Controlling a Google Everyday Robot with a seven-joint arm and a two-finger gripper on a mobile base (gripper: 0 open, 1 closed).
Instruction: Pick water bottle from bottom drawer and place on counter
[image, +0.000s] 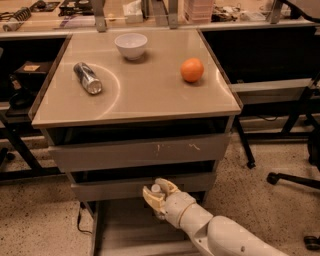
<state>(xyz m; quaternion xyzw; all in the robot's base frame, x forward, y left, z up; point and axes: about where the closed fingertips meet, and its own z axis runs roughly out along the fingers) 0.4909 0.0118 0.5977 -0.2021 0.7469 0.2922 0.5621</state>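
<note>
My gripper is low in front of the cabinet, just above the open bottom drawer and against the front of the drawer above it. It is shut on the water bottle, of which only the white cap shows between the cream fingers. The white arm runs off to the lower right. The counter, the beige glossy top of the cabinet, is well above the gripper.
On the counter lie a silver can at the left, a white bowl at the back and an orange at the right. A cluttered bench runs behind. A chair base stands on the floor at right.
</note>
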